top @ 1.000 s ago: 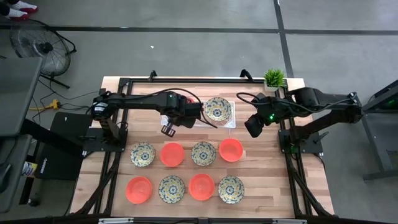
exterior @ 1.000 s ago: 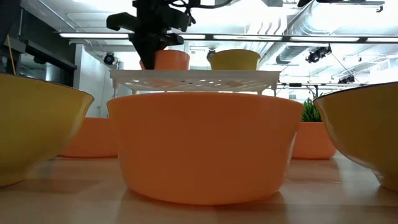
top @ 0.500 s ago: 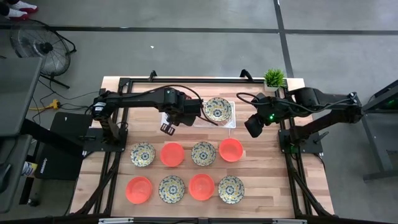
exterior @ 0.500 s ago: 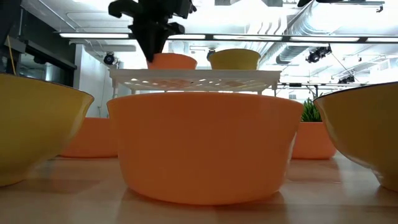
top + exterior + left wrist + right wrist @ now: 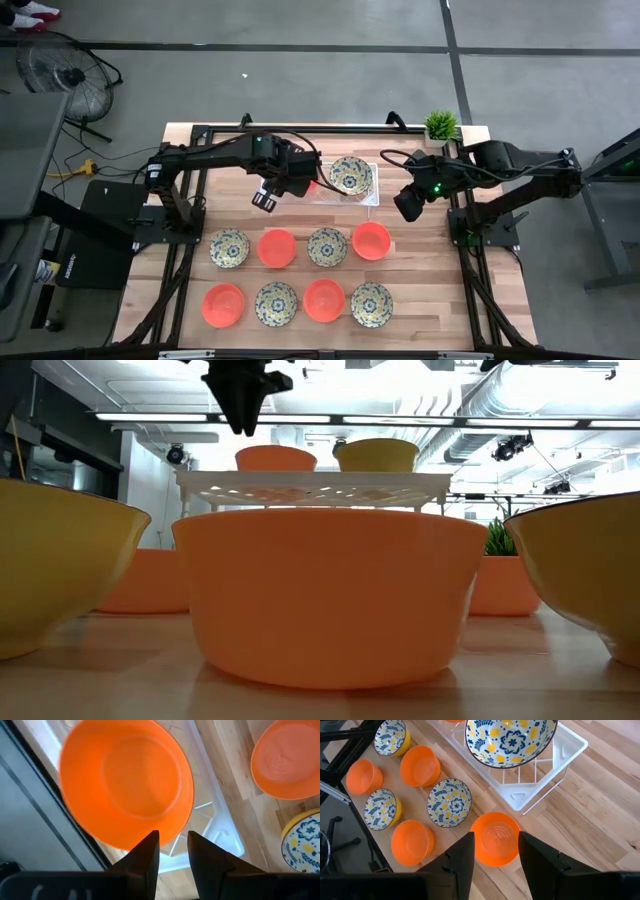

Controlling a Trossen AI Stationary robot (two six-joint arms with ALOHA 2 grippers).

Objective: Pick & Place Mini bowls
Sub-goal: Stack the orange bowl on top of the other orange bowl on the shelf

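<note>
Two mini bowls sit in the white lattice tray point(image 5: 372, 196): an orange-red one point(image 5: 311, 186) point(image 5: 125, 780) and a floral one point(image 5: 350, 175) point(image 5: 510, 740). Several more bowls stand in two rows on the wood nearer the front, such as an orange one point(image 5: 277, 248) and a floral one point(image 5: 327, 247). My left gripper point(image 5: 293, 183) point(image 5: 173, 845) hangs open by a narrow gap above the tray's orange bowl, clear of it point(image 5: 243, 405). My right gripper point(image 5: 408, 205) point(image 5: 496, 850) waits open to the right of the tray, above an orange bowl point(image 5: 495, 837).
A black frame rail point(image 5: 300, 130) runs along the table's far edge and down both sides. A small green plant point(image 5: 440, 124) stands at the far right corner. Bare wood lies between the tray and the nearer bowl rows.
My left gripper has risen from the orange bowl in the tray. The orange bowl stays in the tray beside the floral one.
</note>
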